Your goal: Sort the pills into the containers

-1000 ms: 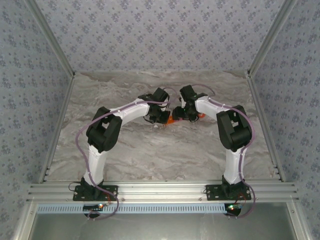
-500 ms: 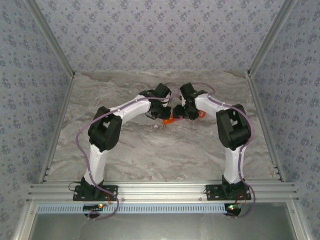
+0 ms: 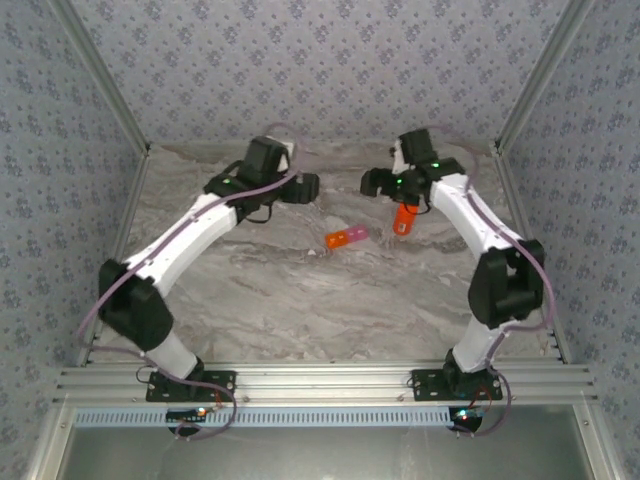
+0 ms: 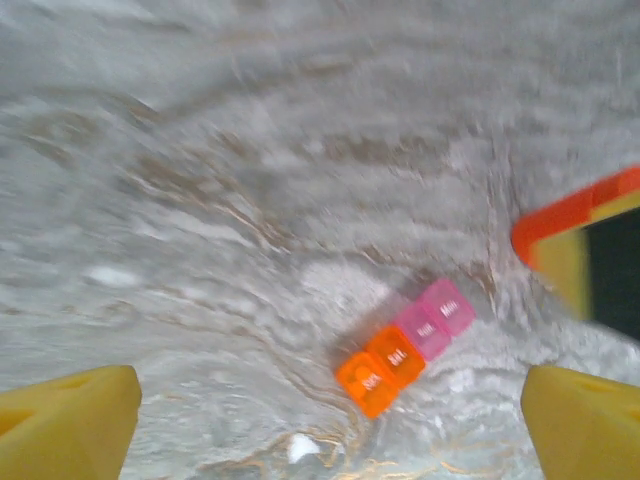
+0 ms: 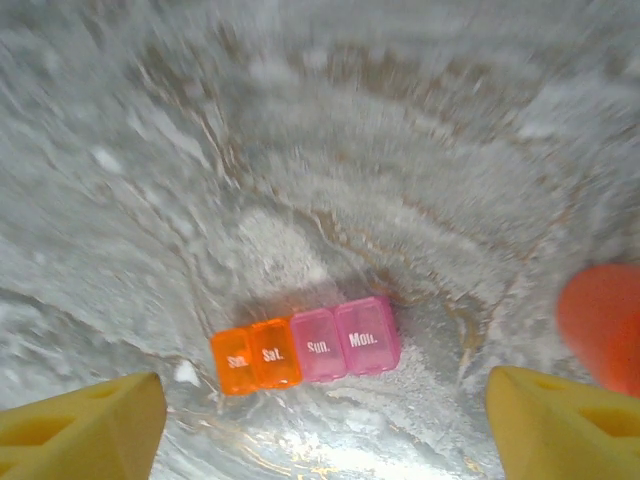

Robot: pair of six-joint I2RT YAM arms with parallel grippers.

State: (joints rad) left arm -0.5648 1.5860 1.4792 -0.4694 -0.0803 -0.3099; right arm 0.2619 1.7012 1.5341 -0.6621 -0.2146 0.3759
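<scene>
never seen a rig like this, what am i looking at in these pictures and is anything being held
Two robot arms are bolted at the near edge of a marble table. The top picture looks down from above and behind: left gripper, right gripper. The other two come from a camera on each wrist; the yellow wedges in the bottom corners are that gripper's own fingers. On the table lies a pill box, two orange cells and two pink. An orange bottle is near the right gripper. Both grippers are open and hold nothing.
</scene>
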